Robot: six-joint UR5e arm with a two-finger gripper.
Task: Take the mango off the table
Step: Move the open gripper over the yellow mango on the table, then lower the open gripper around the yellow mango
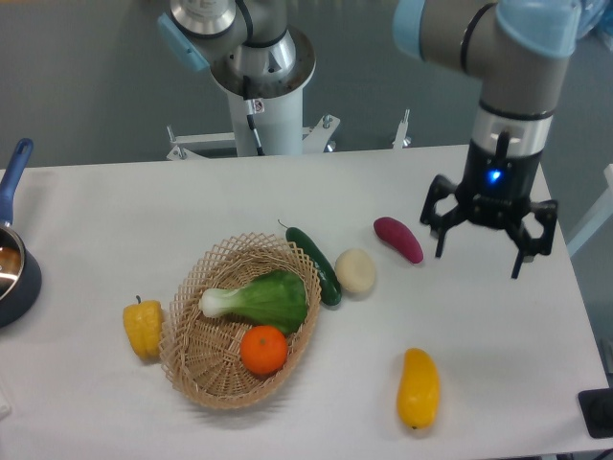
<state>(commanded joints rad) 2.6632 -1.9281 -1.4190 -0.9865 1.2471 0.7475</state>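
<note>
We see a large flat white rectangular surface [144, 201] with a grey wall behind it and the pale robot base [263, 86] at its far edge. The smooth elongated yellow-orange mango [419, 387] lies on the surface near the front edge, right of the round woven wicker basket [196, 359] and apart from it. Its long axis runs nearly front to back, the far end leaning slightly right. The black two-finger gripper [479, 262] hangs above the surface, beyond the mango and well apart from it, its jaws spread wide and holding nothing. Just left of it lies a small purple sweet potato [397, 239]. We also see a dark blue-handled pan [13, 259] at the left edge.
</note>
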